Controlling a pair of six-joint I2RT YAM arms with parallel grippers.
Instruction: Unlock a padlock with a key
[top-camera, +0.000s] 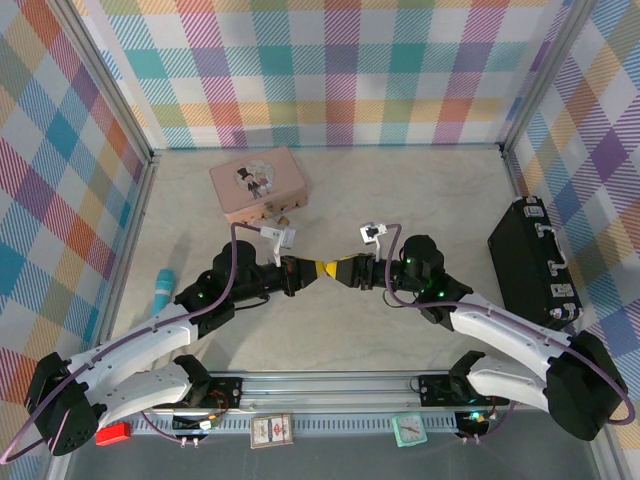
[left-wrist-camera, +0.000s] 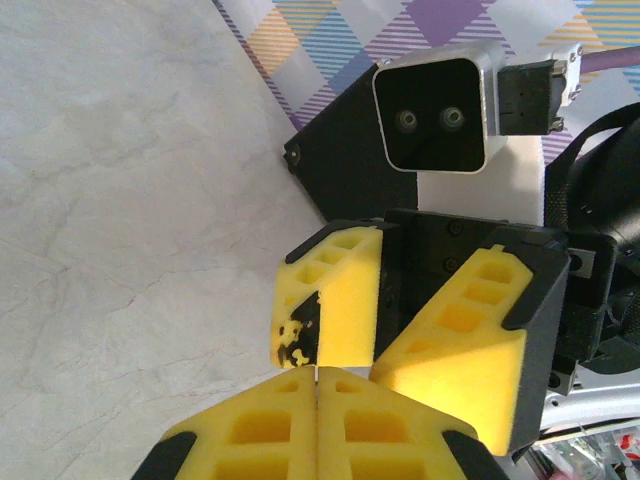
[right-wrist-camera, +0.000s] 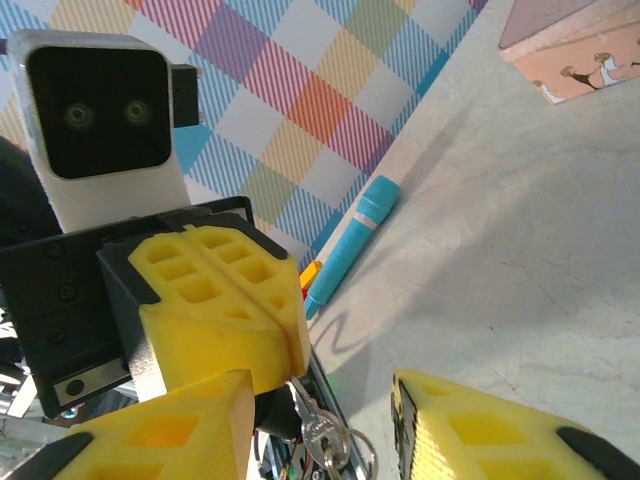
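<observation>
Left hand (top-camera: 315, 270) is clamped shut on the key (right-wrist-camera: 318, 432), off the box's (top-camera: 258, 183) near side. Right hand (top-camera: 338, 270) is partly open, empty, facing it. Key looks light, stiff, slick and tiny, so I'd pinch the flat head.

Left gripper (top-camera: 320, 270) and right gripper (top-camera: 335, 270) are found tip to tip at mid-surface (top-camera: 420, 200). Behind them, leftward, the box (top-camera: 258, 183) is set. The case (top-camera: 533, 262) is laid far right, the marker (top-camera: 162, 290) far left. The key (right-wrist-camera: 318, 432) is hung beneath the left gripper's fingers (right-wrist-camera: 230, 300).
</observation>
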